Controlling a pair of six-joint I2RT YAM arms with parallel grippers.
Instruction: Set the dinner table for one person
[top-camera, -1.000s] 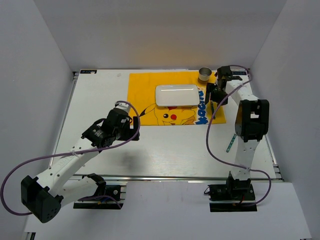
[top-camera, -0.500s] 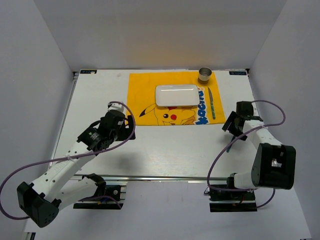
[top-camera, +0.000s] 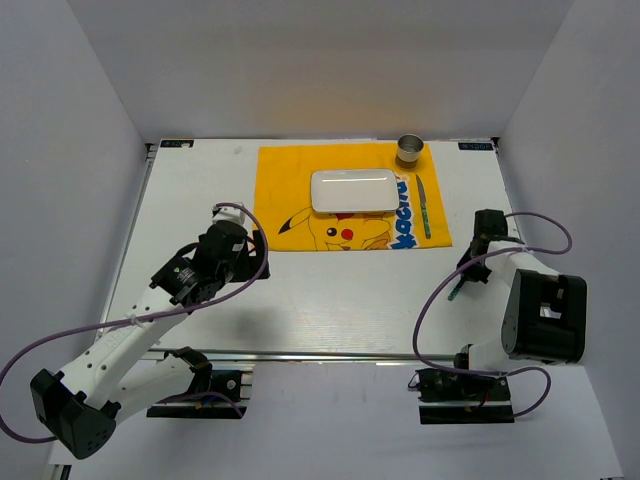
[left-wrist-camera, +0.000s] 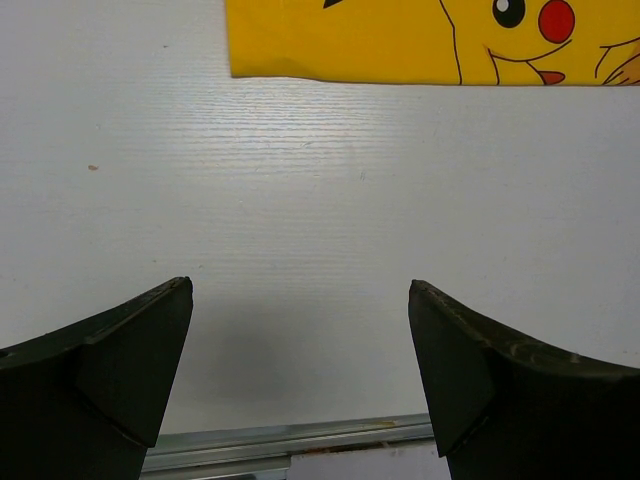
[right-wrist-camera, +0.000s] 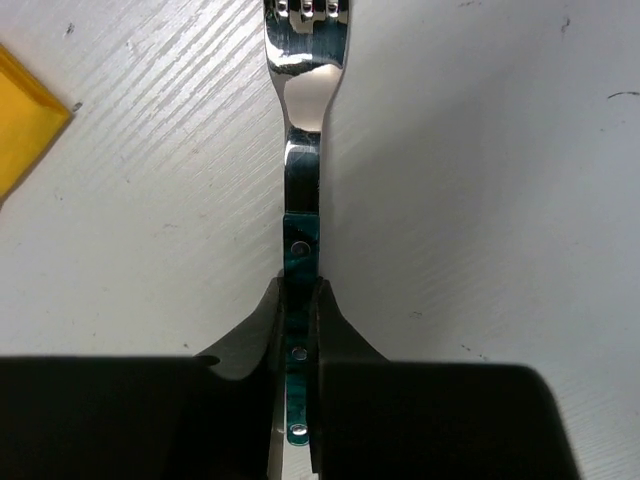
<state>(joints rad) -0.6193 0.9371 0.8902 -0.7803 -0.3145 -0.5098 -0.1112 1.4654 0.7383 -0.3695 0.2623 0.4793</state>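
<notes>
The left arm (top-camera: 130, 330) is lying stretched diagonally forward, and the left gripper (left-wrist-camera: 300, 300) is holding its fingers wide apart. The right arm (top-camera: 540, 320) is sitting folded tight, with the right gripper (right-wrist-camera: 298, 295) pinching the handle of a fork (right-wrist-camera: 300, 180).

Glossy metal fork (right-wrist-camera: 303, 95) w/ green handle; dinner table (left-wrist-camera: 320, 200) matt white, faint grain; cup (top-camera: 410, 150) shiny metal.

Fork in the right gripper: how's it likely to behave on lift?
The fork looks like rigid metal, so probably no flex. The right gripper pinches the narrow handle far from the tines, so the head may pivot down. Polished surface could slip.
</notes>
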